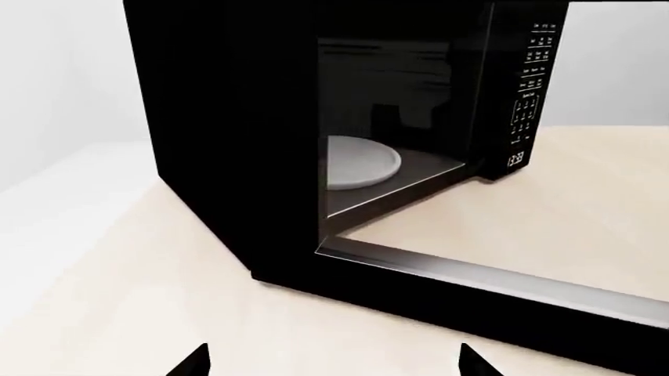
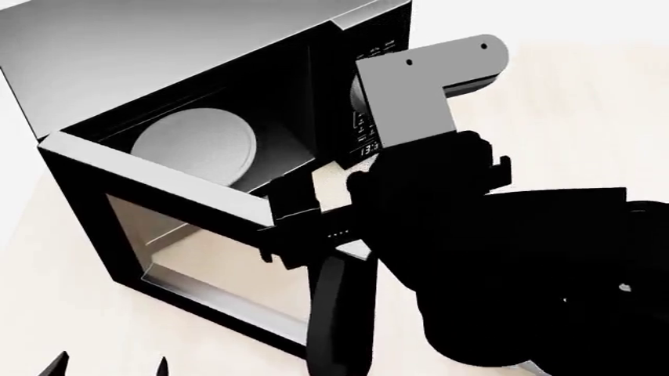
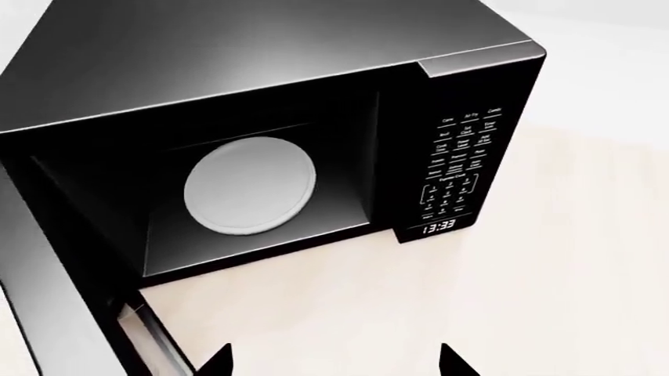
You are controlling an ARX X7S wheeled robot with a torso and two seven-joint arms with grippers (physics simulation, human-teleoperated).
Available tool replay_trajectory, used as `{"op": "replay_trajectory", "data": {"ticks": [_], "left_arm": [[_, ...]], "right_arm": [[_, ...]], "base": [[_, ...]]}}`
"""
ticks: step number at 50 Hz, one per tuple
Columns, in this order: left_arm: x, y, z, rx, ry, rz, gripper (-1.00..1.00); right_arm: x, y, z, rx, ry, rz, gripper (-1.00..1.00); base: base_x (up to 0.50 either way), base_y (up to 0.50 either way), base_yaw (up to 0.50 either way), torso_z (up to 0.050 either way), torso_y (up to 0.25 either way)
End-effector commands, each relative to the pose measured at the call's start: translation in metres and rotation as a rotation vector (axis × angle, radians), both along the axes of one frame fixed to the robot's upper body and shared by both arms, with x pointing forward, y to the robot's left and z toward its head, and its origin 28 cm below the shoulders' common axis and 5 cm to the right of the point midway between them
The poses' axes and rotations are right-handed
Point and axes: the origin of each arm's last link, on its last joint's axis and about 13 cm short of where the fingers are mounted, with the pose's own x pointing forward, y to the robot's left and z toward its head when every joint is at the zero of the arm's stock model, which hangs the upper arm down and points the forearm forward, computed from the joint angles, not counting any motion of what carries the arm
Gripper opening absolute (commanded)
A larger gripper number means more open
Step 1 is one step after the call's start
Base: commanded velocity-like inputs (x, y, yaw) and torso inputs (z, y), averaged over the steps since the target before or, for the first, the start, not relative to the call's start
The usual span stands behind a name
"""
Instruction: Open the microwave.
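Observation:
The black microwave point(image 2: 157, 47) stands on a beige counter with its door point(image 2: 78, 196) swung wide open on the left hinge. The cavity shows the white turntable point(image 3: 249, 186) point(image 1: 361, 160). The door's vertical handle point(image 2: 340, 313) is at its free edge, near me. My right gripper point(image 3: 334, 364) is open and empty, in front of the cavity; in the head view the right gripper point(image 2: 284, 225) sits just above the door's free edge. My left gripper point(image 1: 334, 364) is open and empty, low at the left, with the left gripper point(image 2: 105, 368) outside the door.
The button panel point(image 3: 460, 164) and clock display point(image 3: 439, 227) are right of the cavity. Beige counter point(image 3: 544, 313) spreads in front and to the right. The counter's left edge point(image 1: 63, 188) meets a white surface. My right arm's black bulk point(image 2: 502, 266) fills the lower right of the head view.

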Motion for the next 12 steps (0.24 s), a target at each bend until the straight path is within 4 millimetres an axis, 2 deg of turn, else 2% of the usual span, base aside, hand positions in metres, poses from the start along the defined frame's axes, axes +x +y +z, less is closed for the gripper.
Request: {"op": "replay_trajectory", "data": {"ticks": [1,12], "left_arm": [[-0.0002,-0.0005,0.0001,0.0,0.001,-0.005,1.0],[-0.0006,0.0001,0.0014,-0.003,0.0,-0.003,1.0]], "right_arm": [[-0.021,0.0143,-0.0254,0.014,0.143,0.171,1.0],[-0.0297,0.0165,-0.0345,0.031,0.152,0.198,1.0]], "base": [[0.01,0.0,0.0,0.0,0.0],[0.0,0.0,0.0,-0.002,-0.006]]}}
